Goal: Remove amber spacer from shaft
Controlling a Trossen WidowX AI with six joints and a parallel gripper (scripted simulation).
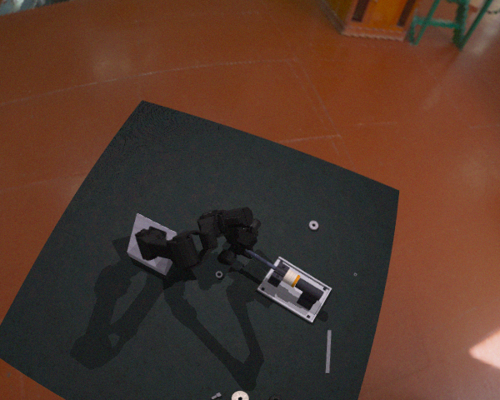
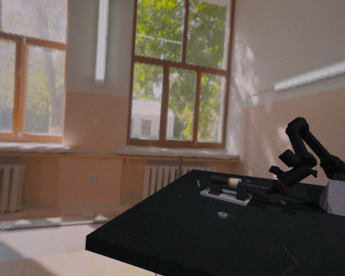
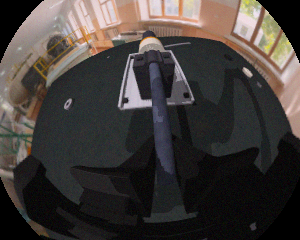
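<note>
The amber spacer (image 1: 295, 281) (image 2: 229, 181) (image 3: 150, 40) is on the shaft line, against the end of the big dark housing block (image 1: 310, 290) (image 2: 219, 180). Cream spacers (image 1: 291, 276) (image 2: 234, 181) (image 3: 151, 47) sit beside it, on the side toward the smaller dark support block (image 2: 241, 191) (image 3: 144, 85). The blue-grey shaft (image 1: 263, 259) (image 2: 256, 186) (image 3: 162, 125) runs through the support block toward the arm. My gripper (image 1: 244, 250) (image 2: 271, 190) (image 3: 161, 138) is shut on the shaft's outer part. The shaft's inner end is hidden by spacers and housing.
The blocks stand on a pale base plate (image 1: 284, 305) (image 2: 226, 200) (image 3: 132, 96). A pale ring (image 1: 310, 225) (image 2: 222, 217) lies beside it, a smaller ring (image 1: 216, 274) near the arm, and a grey strip (image 1: 327, 352) (image 2: 198, 183) beyond the plate. A cream disc (image 1: 235, 394) lies at the top view's bottom edge.
</note>
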